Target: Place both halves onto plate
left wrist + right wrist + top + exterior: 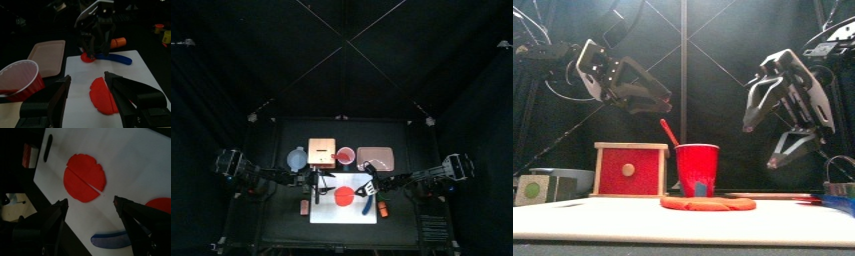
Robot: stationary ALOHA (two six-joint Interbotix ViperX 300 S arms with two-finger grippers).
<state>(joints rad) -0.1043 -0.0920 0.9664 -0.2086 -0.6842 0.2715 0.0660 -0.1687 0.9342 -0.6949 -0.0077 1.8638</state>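
Observation:
The two red halves lie pressed together as one flat red round with a cut line across it, on a white board. They also show in the top view, the front view and the left wrist view. The red wheel of a pizza cutter lies under the right arm. The pinkish-beige plate sits behind the board at the right and holds nothing; it also shows in the left wrist view. My left gripper and right gripper hover open and empty above the board.
A red cup stands behind the board, between the plate and a wooden box. A pale blue bowl is at the far left. The blue-handled pizza cutter lies on the white board. The wooden box stands at the left.

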